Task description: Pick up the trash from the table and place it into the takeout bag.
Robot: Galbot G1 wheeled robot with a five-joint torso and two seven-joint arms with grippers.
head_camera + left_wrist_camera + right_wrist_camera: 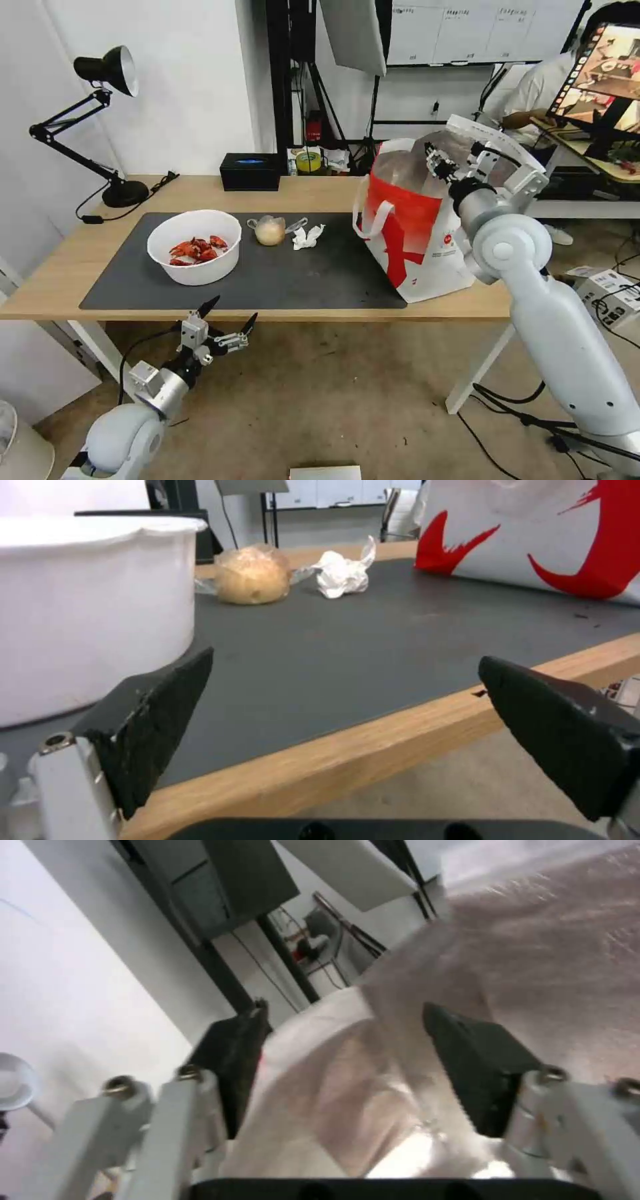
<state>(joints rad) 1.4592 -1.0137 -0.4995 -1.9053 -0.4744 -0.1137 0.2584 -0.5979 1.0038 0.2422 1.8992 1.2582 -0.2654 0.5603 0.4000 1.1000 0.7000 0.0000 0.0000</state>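
Remaining on the dark mat are three pieces of trash: the white bowl of crayfish shells toward the robot's left, the small clear bag with its beige lump just beside it, and the crumpled tissue next along. The takeout bag stands upright at the mat's right end, mouth open.

The right tool sits at the bag's mouth, jaws spread over the foil lining with nothing visibly held between them. It looks to be finishing a drop, so it should lift straight up, avoiding the rim and white handles. The left tool hovers just off the worktop's front edge, wide open and empty, facing the bowl.
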